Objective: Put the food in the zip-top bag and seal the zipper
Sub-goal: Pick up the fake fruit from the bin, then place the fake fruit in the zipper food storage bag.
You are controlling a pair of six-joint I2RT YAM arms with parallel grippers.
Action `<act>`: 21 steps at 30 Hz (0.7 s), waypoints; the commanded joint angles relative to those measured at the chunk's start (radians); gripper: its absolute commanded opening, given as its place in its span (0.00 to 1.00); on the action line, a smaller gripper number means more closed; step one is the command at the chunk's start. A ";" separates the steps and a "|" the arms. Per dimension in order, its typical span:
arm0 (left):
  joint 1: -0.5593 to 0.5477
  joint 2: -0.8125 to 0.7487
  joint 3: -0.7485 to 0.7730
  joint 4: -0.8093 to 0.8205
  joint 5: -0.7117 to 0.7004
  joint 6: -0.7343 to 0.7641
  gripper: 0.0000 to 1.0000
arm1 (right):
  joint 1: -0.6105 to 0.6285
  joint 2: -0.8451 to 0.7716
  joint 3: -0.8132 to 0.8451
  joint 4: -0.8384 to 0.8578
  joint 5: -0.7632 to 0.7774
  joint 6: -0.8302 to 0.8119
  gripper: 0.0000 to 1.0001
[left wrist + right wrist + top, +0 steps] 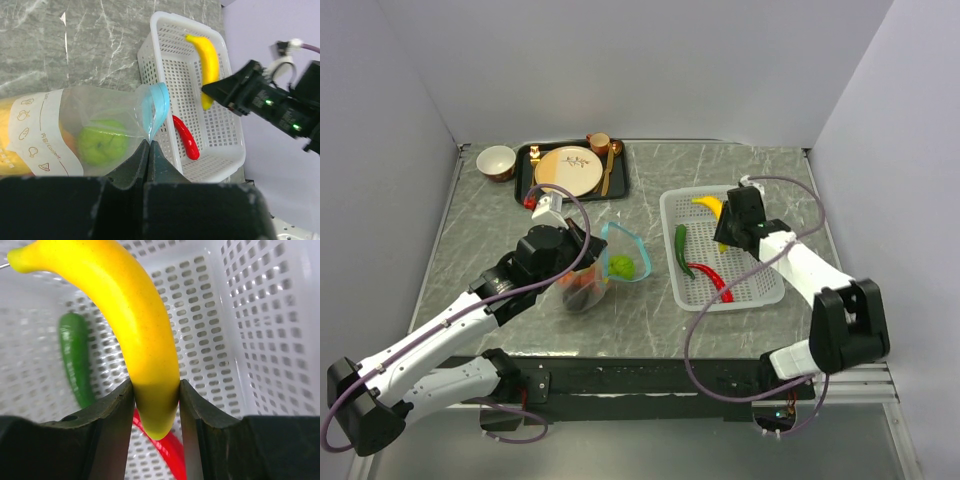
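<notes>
— Where's the bag now?
— My left gripper [149,150] is pinched tight on the edge of the bag [95,112]. Its mouth gapes toward the basket [220,145], and a green ball [102,142] lies inside.
— And the right?
— My right gripper [156,395] is clamped on the banana [135,325], in the basket near the green pepper [75,360] and red chilli [170,452].

Right end effector [724,236] grips banana [707,203] in basket [760,286].

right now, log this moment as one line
left gripper: shut on zip-top bag edge | right gripper: shut on banana in basket | bagged: lime-green ball | basket: green pepper, red chilli | zipper: open
</notes>
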 commanded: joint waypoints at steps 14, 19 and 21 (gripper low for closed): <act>0.000 0.033 0.027 0.073 0.038 -0.015 0.01 | 0.166 -0.463 -0.104 -0.219 -0.388 -0.028 0.23; 0.001 0.030 0.017 0.079 0.038 -0.033 0.01 | 0.254 -0.442 -0.095 -0.213 -0.374 0.002 0.23; 0.000 0.025 0.014 0.079 0.038 -0.037 0.01 | 0.280 -0.430 -0.090 -0.204 -0.380 0.002 0.23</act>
